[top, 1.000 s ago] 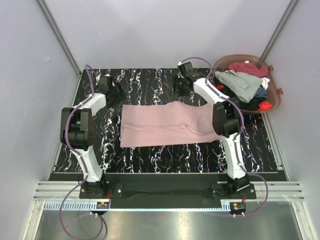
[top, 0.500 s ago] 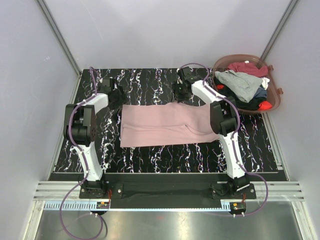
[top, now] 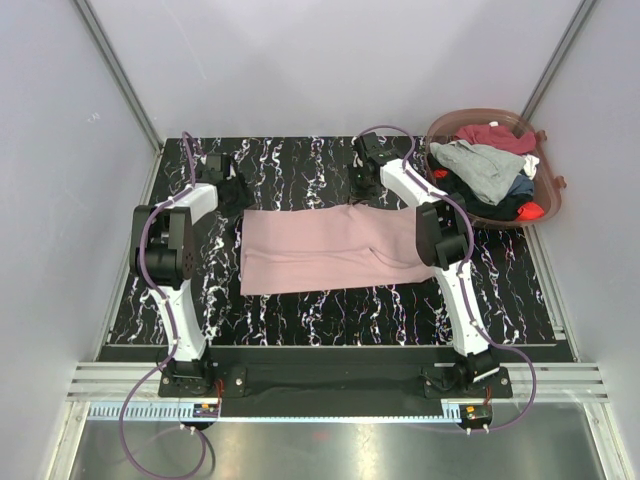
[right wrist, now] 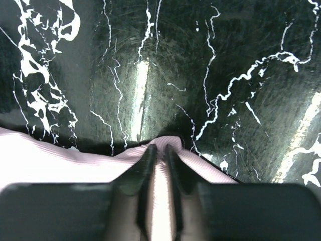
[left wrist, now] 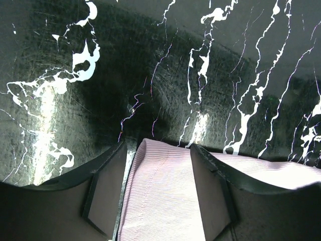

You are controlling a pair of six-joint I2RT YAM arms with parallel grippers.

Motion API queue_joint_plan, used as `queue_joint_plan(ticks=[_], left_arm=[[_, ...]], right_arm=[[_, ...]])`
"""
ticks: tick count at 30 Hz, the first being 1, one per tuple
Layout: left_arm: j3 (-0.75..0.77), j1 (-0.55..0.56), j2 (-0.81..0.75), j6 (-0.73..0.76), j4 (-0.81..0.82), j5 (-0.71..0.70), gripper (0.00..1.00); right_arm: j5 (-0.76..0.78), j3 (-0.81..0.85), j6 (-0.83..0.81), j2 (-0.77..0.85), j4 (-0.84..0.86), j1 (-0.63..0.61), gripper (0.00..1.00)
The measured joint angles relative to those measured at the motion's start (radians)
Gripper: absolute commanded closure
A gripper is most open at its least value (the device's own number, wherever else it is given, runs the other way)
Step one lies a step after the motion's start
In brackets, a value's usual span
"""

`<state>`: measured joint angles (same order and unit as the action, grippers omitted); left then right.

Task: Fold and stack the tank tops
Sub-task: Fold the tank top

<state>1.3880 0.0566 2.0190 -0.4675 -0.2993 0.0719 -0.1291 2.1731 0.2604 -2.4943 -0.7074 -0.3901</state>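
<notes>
Both arms have reached the far edge of the pink tank top [top: 320, 250]: right tool [right wrist: 159, 150] pinches it, left tool [left wrist: 160, 146] straddles it unclosed; folding seems next

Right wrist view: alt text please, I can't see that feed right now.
The right gripper is shut on a small pinch of cloth at the edge of the pink tank top, which bunches into a ridge between its dark jaws. Beyond the cloth lies the glossy black table with white marble veins.
</notes>
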Motion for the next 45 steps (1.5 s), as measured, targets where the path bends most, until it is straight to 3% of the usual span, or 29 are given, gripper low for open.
queue_joint_plan(ticks=[3, 5, 9, 11, 20, 32, 45], left_arm=[[0.000, 0.000, 0.000, 0.000, 0.000, 0.000, 0.51], [0.000, 0.000, 0.000, -0.002, 0.000, 0.001, 0.65], [0.000, 0.002, 0.005, 0.000, 0.001, 0.005, 0.80], [0.000, 0.003, 0.008, -0.001, 0.001, 0.006, 1.00], [-0.018, 0.009, -0.008, 0.008, 0.014, 0.008, 1.00], [-0.254, 0.011, -0.302, 0.007, 0.162, 0.021, 1.00], [-0.454, 0.025, -0.458, -0.005, 0.208, 0.037, 1.00]], right_arm=[[0.005, 0.000, -0.003, 0.000, -0.001, 0.000, 0.90], [0.006, 0.000, -0.004, 0.000, -0.001, 0.000, 0.98], [0.010, 0.000, -0.004, 0.000, -0.001, 0.000, 1.00], [0.013, 0.000, -0.004, 0.000, -0.001, 0.000, 1.00], [0.058, -0.044, -0.004, 0.030, 0.035, 0.000, 1.00], [0.119, -0.404, 0.013, 0.341, 0.229, 0.000, 1.00], [0.183, -0.809, 0.082, 0.638, 0.383, -0.047, 1.00]])
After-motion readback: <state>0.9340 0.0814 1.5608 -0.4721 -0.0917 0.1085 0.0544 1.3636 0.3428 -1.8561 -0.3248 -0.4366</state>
